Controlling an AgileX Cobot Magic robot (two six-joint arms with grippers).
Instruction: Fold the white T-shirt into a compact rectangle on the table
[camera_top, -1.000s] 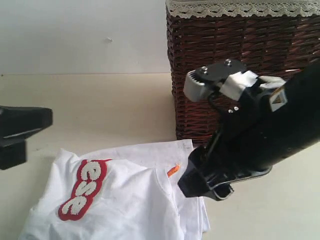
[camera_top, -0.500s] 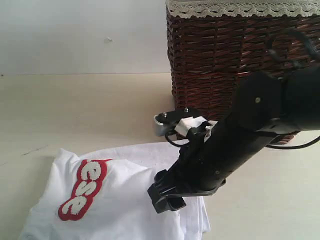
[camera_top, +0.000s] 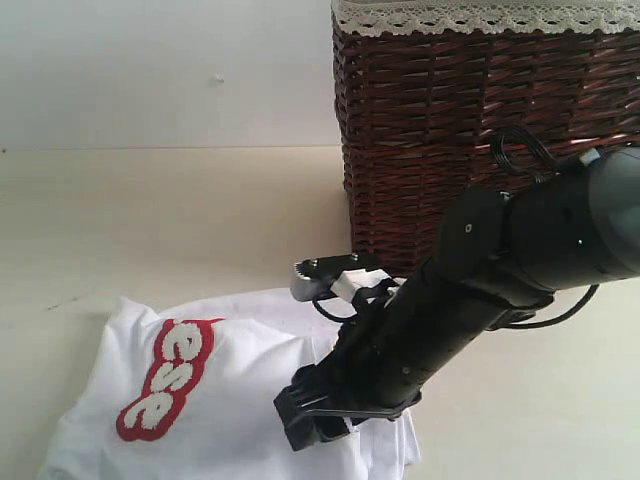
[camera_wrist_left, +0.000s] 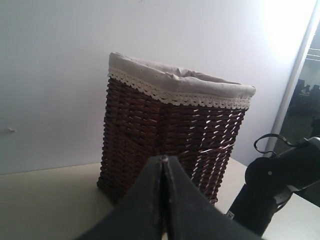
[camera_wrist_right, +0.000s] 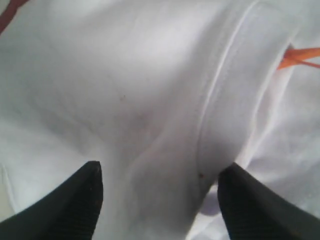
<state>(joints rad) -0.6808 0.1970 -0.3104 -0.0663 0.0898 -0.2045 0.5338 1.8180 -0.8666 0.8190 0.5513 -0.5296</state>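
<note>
Directly beneath our right gripper (camera_top: 303, 425) lies the white T-shirt (camera_top: 230, 390), rumpled on the table (camera_top: 180, 220). Its red letters (camera_top: 165, 385) sit out beyond the fingertips, and the wicker basket (camera_top: 450, 120) stands back behind the wrist. This hand is released: its 2 fingers are spread wide just above the cloth and grip nothing. In the wrist view a stitched seam (camera_wrist_right: 225, 100) runs between them, and the orange tag (camera_wrist_right: 300, 57) lies past 1 finger.

Our left gripper (camera_wrist_left: 163, 167) is clenched on nothing and points at the basket. It appears to be well clear of the shirt.

We judge the step in hand to be taking hold of a fold edge. To do it well, we keep the seam centred between the fingers and lower until both pads press into the fabric. We close fully before any lift. The cloth looks layered here, so we aim for the seam ridge, not flat fabric, which could slip out. Then we carry it low, so the rest does not drag.
</note>
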